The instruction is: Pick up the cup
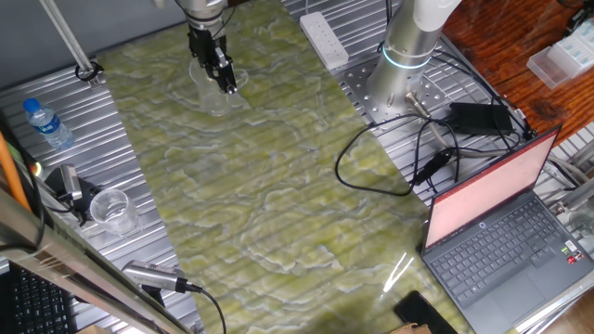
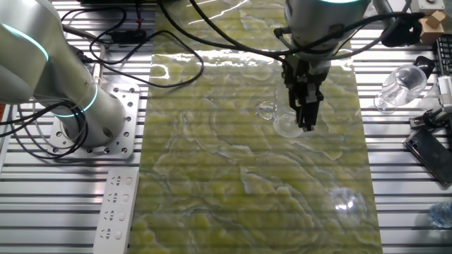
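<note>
Nearest, a laptop (image 1: 501, 232); farther back the hand (image 1: 225, 82) is at the cup (image 1: 210, 88), grip state unclear: light, thin-walled, slippery, so pinch mid-wall gently.

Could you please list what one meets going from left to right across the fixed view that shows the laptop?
Water bottle → whiter clear cup → hand above the faint cup → power strip → arm base → laptop.
</note>
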Robot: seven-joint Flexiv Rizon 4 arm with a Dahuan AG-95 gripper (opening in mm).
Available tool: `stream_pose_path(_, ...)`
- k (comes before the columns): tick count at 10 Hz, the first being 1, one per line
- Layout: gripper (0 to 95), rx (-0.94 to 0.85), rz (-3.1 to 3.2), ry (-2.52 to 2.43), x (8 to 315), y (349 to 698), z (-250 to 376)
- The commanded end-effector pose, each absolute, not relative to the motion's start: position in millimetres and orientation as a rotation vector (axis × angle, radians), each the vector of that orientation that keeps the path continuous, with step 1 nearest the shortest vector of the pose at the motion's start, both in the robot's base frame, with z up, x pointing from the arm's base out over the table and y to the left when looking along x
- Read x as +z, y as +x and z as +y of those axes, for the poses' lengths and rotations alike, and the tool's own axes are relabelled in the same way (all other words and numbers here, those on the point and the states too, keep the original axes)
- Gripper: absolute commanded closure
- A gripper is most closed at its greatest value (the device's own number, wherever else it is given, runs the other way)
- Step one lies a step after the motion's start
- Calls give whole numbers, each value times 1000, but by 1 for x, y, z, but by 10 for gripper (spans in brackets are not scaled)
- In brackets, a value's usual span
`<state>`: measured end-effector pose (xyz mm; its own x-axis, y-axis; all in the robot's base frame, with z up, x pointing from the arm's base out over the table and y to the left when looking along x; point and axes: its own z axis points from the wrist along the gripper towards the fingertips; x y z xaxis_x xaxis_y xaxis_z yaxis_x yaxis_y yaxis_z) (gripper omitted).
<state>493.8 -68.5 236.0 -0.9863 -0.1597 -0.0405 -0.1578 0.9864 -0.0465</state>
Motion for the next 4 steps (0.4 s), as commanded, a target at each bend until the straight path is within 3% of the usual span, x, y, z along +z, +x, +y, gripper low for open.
stream_pose_path(1,380,-51,3088,-249,236,494,-69)
stream_pose_path(4,380,14,3102,-268,236,494,-68)
